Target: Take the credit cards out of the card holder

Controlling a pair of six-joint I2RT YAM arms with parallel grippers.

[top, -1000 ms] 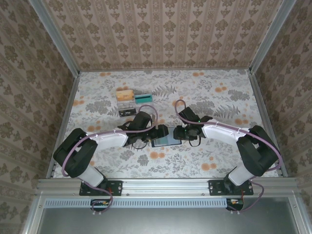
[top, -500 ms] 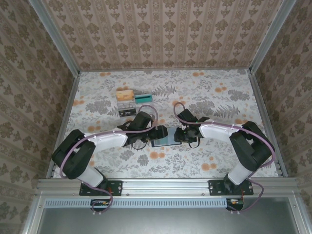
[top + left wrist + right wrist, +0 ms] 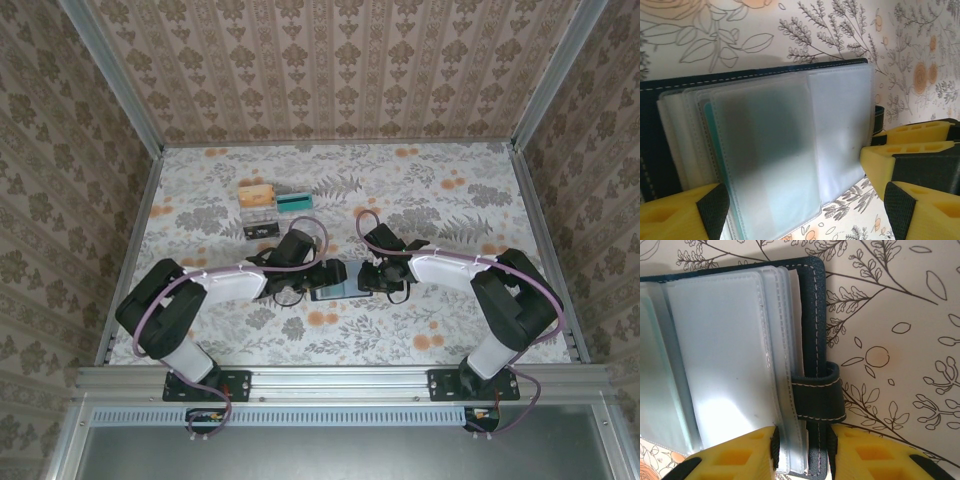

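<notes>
Your right gripper (image 3: 802, 450) is narrow, pinching the open card holder (image 3: 812, 315) just by its strap (image 3: 817, 395). Your left gripper (image 3: 795, 195) is wide, straddling the clear pockets (image 3: 770, 150), with a teal card (image 3: 714, 145) tucked inside close to one of its fingers (image 3: 680, 215). Shut now and it may grab a floppy pocket, not the card, and tug the card holder loose.

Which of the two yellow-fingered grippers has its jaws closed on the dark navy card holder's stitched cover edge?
The right gripper, clamping the navy card holder cover beside its strap; the left gripper stands wide open around the clear sleeves.
</notes>
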